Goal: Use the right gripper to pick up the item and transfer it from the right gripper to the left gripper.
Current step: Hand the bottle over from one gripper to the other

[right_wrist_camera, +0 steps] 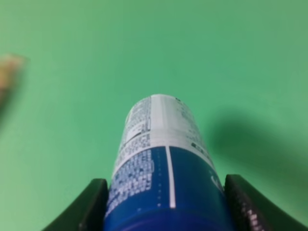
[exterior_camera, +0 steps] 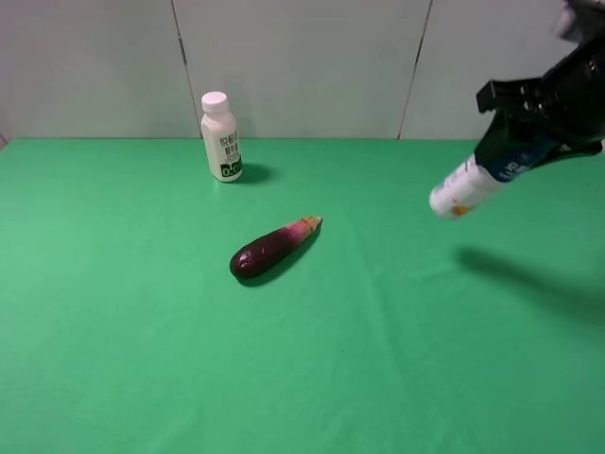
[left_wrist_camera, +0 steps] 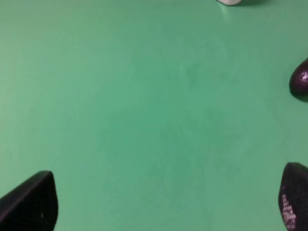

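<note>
The item point(exterior_camera: 477, 182), a slim bottle with a blue label and a white lower body with orange marks, hangs tilted in the air at the right of the exterior view, white end pointing down-left. My right gripper point(exterior_camera: 529, 142) is shut on its blue part; in the right wrist view the item point(right_wrist_camera: 161, 159) fills the space between the two black fingers point(right_wrist_camera: 89, 207). My left gripper point(left_wrist_camera: 168, 202) is open above bare green cloth, with only its two fingertips point(left_wrist_camera: 29, 202) showing in the left wrist view; it does not appear in the exterior view.
A white-capped milk bottle point(exterior_camera: 220, 138) with a green label stands at the back left of the green table point(exterior_camera: 142, 331). A purple eggplant point(exterior_camera: 272, 249) lies near the middle; its dark end point(left_wrist_camera: 299, 81) shows in the left wrist view. Grey wall panels run behind.
</note>
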